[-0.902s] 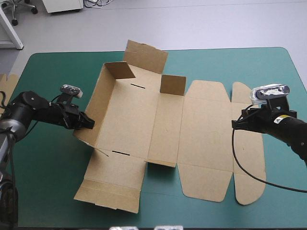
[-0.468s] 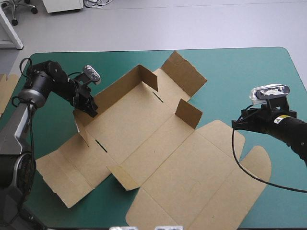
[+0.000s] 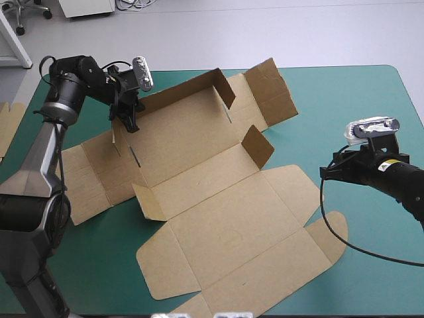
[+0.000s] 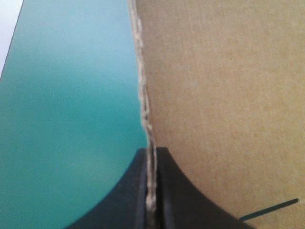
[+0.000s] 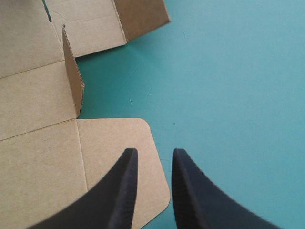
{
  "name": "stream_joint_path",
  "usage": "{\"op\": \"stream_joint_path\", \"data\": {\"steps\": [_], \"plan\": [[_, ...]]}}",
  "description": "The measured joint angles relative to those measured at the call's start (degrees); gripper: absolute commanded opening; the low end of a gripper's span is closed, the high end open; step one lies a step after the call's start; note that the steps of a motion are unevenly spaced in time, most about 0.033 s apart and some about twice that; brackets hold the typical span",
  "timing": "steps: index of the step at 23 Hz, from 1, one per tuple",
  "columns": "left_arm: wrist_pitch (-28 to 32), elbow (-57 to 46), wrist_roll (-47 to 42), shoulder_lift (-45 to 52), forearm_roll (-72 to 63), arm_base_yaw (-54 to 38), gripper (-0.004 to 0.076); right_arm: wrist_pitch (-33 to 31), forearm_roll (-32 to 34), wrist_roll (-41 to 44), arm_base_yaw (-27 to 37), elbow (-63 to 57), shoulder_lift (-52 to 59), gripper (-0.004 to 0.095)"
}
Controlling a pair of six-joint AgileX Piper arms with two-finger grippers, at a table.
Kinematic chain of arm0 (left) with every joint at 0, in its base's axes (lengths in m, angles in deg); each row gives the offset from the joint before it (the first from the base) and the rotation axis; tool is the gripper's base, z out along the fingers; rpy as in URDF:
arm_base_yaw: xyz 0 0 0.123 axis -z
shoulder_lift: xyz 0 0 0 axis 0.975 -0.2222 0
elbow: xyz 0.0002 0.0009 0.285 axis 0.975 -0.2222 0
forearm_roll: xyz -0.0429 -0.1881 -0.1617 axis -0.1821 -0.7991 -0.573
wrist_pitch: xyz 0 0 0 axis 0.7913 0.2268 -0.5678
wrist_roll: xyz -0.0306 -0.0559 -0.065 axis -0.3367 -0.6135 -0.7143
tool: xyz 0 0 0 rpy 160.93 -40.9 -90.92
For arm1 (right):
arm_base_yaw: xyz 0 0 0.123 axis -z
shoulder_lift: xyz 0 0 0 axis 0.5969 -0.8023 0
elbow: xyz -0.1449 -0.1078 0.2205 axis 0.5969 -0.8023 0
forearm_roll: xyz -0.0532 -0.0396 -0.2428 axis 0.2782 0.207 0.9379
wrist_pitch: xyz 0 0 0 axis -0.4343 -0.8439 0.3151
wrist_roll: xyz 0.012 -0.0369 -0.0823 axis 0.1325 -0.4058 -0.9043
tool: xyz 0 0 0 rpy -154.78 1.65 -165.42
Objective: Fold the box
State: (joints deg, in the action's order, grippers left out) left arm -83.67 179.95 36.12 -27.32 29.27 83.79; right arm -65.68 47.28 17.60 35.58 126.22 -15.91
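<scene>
Board covers the middle of the table: the box (image 3: 225, 218) lies opened out on the teal-green cover (image 3: 358, 106), turned on a slant. Its long wall (image 3: 179, 89) on the far side stands raised, and two short tabs stand upright along the tray's nearer side. The broad lid panel lies flat toward the table's near edge.

The left gripper (image 3: 129, 122) is at the box's far left corner. In the left wrist view its black fingers (image 4: 181, 195) are all but closed, pinching the raw edge of the brown sheet (image 4: 224, 95) between them, with the cover (image 4: 71, 119) to one side.

The right gripper (image 3: 326, 173) hangs near the table's right side, apart from the other arm. In its own view the right gripper (image 5: 153, 152) has its fingers a narrow gap apart, just over the corner of the box's rounded flap (image 5: 114, 143), with the cover (image 5: 228, 71) beyond.

An edge of more board (image 3: 8, 129) shows at the table's left edge
</scene>
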Motion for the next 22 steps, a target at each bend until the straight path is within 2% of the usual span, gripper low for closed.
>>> {"op": "stream_joint_path", "data": {"steps": [5, 11, 16, 19, 22], "plan": [[0.8, 3.6, 7.2, -3.6, 3.9, 3.8, 0.0013, -0.2, 0.0, 0.0, 0.0, 0.0, 0.0, 0.0239], [4.0, 6.9, 17.7, -3.9, 1.4, 6.8, 0.0013, -0.3, 0.0, 0.0, 0.0, 0.0, 0.0, 0.0239], [0.9, 7.3, 30.1, -3.8, -6.0, 7.2, -0.001, -0.9, -0.4, 0.0, 0.0, 0.1, 0.0, 0.0239], [-1.9, 7.3, 28.8, -2.7, -4.7, 10.9, -0.0011, -2.2, -0.5, 0.0, 0.0, 1.8, 0.0, 0.0239], [-1.5, 7.4, 16.9, -1.5, 5.9, 16.6, -0.0011, -2.5, -0.4, 0.3, 0.0, 4.9, 0.0, 0.0239]]}}
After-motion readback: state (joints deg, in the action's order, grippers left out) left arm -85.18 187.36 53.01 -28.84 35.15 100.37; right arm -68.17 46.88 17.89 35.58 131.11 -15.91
